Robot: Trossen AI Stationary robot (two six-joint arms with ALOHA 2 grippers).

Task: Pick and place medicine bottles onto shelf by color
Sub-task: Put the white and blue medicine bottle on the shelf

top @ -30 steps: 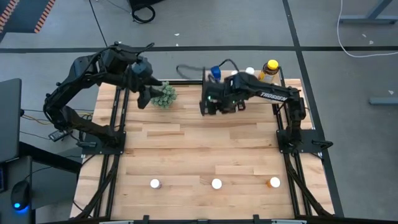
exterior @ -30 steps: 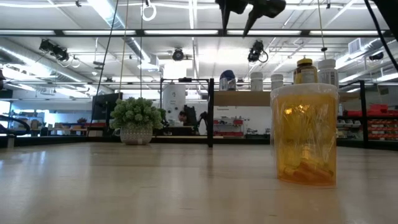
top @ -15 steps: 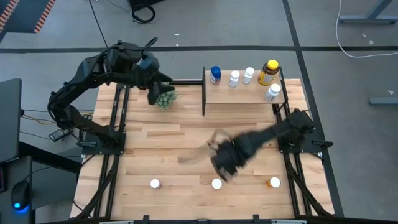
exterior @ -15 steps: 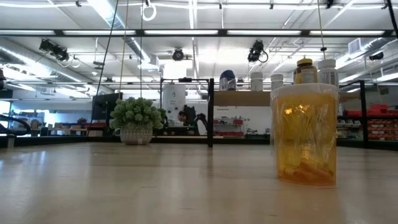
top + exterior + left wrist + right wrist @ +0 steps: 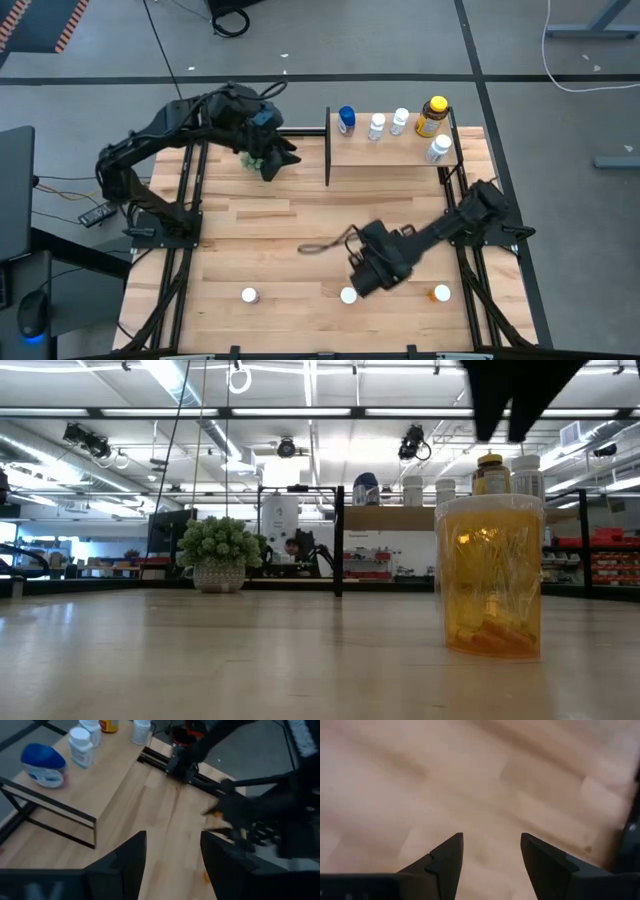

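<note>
1. Far left first: the left gripper (image 5: 283, 157) hangs over the back of the table by the green plant (image 5: 264, 160), just left of the shelf's black divider. In its wrist view the two fingers (image 5: 125, 865) stand apart with nothing between them. It's well away from any loose bottle.

2. Three bottles are left in a row along the front edge: a white-capped bottle (image 5: 249, 295) on the left, the middle white-capped bottle (image 5: 348, 295), and an orange bottle (image 5: 441, 293) on the right. All stand upright, so from above you only see caps and the long axis runs straight up.

3. The right gripper (image 5: 362, 277) is low over the front half of the table, just behind the middle white-capped bottle and a hair to its right. Its wrist view shows fingers (image 5: 447, 860) parted over bare wood, holding nothing, and no bottle shows between them.

4. So the relation that matters, I'd say: the middle bottle sits just forward of the right arm's fingertips, and that arm is way nearer than the left. Looks like a short reach forward and down around the cap.

5. Over on the shelf (image 5: 385, 152) there's already a blue-capped bottle (image 5: 346, 120), three white ones (image 5: 377, 126), and the amber one with a yellow cap (image 5: 434, 114).
</note>
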